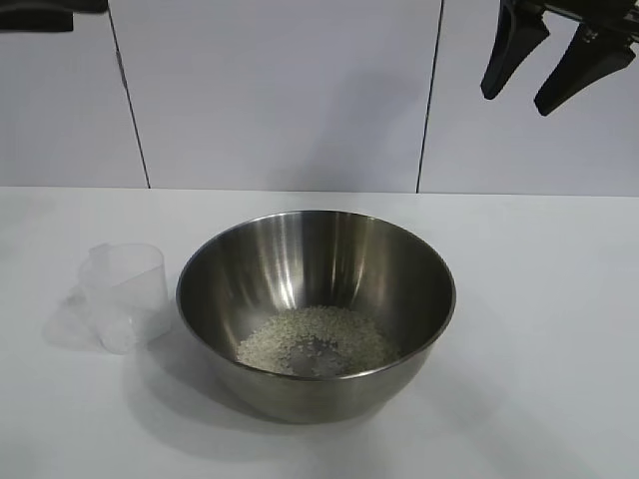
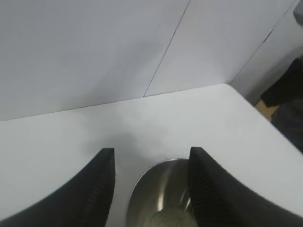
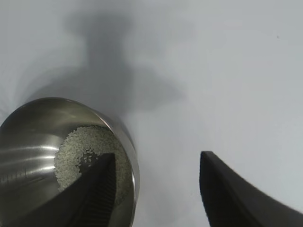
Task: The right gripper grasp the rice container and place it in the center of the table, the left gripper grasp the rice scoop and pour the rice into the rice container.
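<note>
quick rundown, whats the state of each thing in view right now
rice container: upright on the table, rice inside
rice: low heap on the container's bottom
rice scoop: standing on the table beside the container, looks empty, not held
left claw: open, empty, raised above the container
right claw: open, empty, raised high above the table

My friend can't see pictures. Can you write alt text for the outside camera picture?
A steel bowl with rice in it sits mid-table. An empty plastic scoop stands beside it, at the picture's left. The right tool hangs open at the upper right, holding nothing.
</note>
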